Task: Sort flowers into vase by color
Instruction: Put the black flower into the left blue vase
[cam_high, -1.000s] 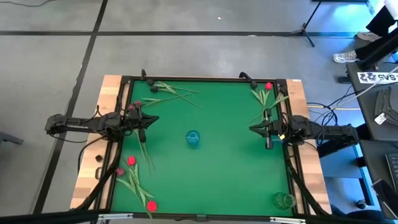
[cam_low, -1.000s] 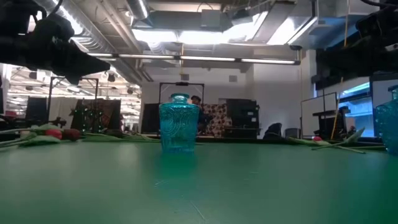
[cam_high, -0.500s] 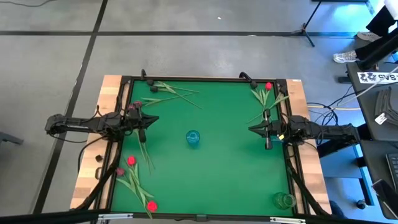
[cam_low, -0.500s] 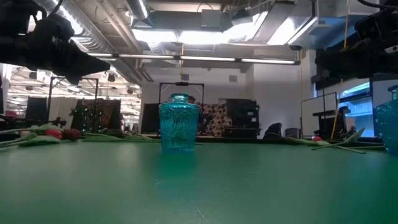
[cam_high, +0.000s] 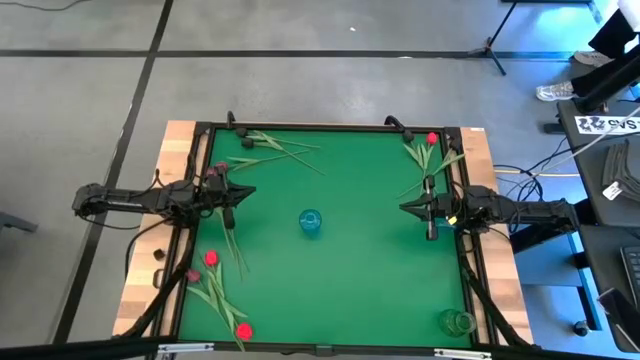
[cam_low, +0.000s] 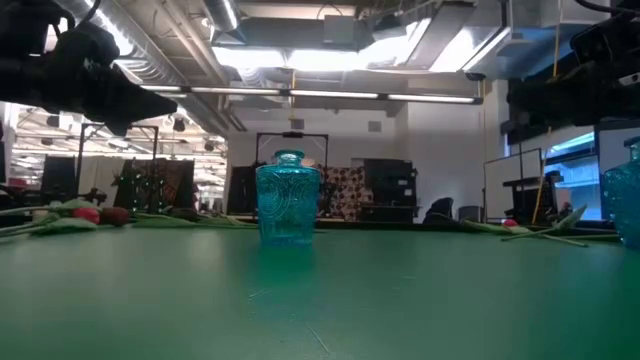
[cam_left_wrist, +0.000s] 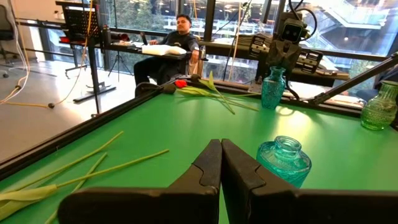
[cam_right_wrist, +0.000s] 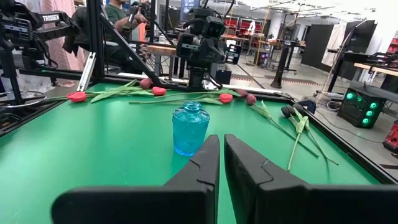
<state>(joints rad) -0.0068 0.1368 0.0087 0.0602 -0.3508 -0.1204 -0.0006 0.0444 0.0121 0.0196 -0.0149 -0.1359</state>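
A blue glass vase stands upright on the middle of the green table, and it also shows in the low view. Flowers lie flat on the mat in loose groups. Red ones are at the near left and dark maroon ones lie by the left arm. Black ones lie along the far edge, and a red one is at the far right. My left gripper hovers shut at the table's left edge, pointing level at the vase. My right gripper hovers shut at the right edge, facing it. Neither gripper holds anything.
A green glass vase stands at the near right corner. A second teal vase stands by the right arm's base. A black frame rims the mat, with wooden boards on both sides. A person sits beyond the table.
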